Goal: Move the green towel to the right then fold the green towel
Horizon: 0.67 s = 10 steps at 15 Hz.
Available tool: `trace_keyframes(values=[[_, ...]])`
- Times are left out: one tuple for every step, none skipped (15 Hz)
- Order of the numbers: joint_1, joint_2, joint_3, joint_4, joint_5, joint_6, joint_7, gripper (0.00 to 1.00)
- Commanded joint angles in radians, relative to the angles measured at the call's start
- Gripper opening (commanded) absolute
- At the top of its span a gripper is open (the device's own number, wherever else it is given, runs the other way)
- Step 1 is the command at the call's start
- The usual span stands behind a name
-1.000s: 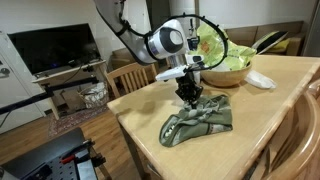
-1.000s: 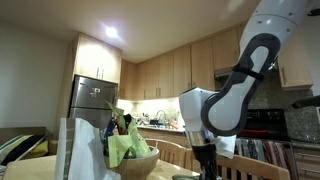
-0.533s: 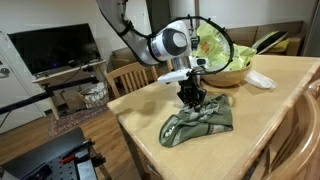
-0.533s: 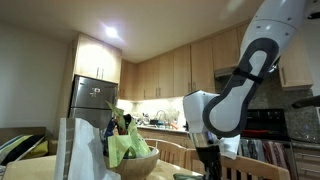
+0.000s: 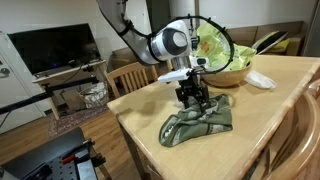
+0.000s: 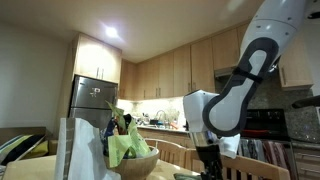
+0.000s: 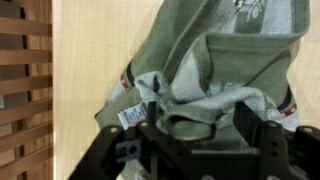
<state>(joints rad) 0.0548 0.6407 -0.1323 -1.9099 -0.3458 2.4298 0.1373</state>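
1 gripper (image 5: 191, 99) opens just above the crumpled green towel (image 5: 203, 122) on the table (image 5: 285, 100), bowl (image 5: 232, 75) just behind.

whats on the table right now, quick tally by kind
green towel: 1
bowl of green packaging: 1
white crumpled item: 1
total: 3 (the dark shape behind the bowl is too unclear to count)
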Motion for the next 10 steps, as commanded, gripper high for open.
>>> trace_keyframes(values=[[-0.024, -0.069, 0.025, -0.039, 0.035, -0.002, -0.063, 1.0], [-0.029, -0.086, 0.03, -0.049, 0.04, 0.008, -0.076, 1.0], [-0.035, -0.1, 0.034, -0.054, 0.048, 0.013, -0.09, 1.0], [-0.039, -0.116, 0.038, -0.06, 0.054, 0.019, -0.101, 1.0], [-0.045, -0.133, 0.044, -0.067, 0.061, 0.024, -0.116, 1.0], [-0.052, -0.149, 0.051, -0.076, 0.071, 0.027, -0.133, 1.0], [-0.063, -0.168, 0.063, -0.091, 0.087, 0.033, -0.159, 1.0], [-0.069, -0.183, 0.072, -0.107, 0.099, 0.038, -0.181, 1.0], [-0.078, -0.196, 0.083, -0.127, 0.108, 0.043, -0.212, 1.0], [-0.092, -0.208, 0.1, -0.145, 0.13, 0.039, -0.257, 1.0]])
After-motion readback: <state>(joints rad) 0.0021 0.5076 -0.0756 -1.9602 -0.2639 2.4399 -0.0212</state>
